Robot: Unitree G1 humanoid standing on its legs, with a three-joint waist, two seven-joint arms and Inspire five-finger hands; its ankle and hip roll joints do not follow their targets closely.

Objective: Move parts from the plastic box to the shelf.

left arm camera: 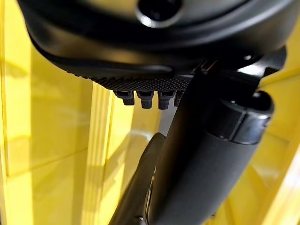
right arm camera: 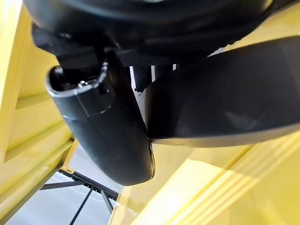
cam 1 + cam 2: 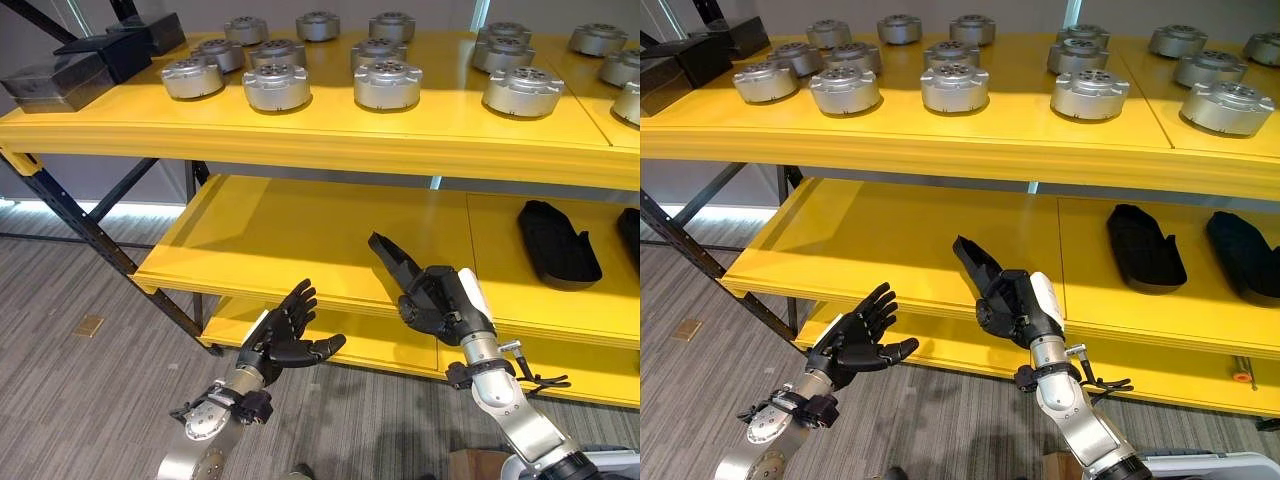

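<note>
Black part [image 3: 978, 262] pinched in raised right hand [image 3: 1018, 305]; left hand [image 3: 855, 340] spread.

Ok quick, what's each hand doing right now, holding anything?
Left hand: open, fingers spread, holding nothing.
Right hand: shut on a black part, at the middle shelf edge.

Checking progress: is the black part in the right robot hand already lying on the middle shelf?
No, the right robot hand holds the black part raised above the middle shelf.

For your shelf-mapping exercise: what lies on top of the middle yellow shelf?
On the middle shelf lie two black parts. The right hand holds a third above its front edge. The top shelf leaves its back in view.
</note>
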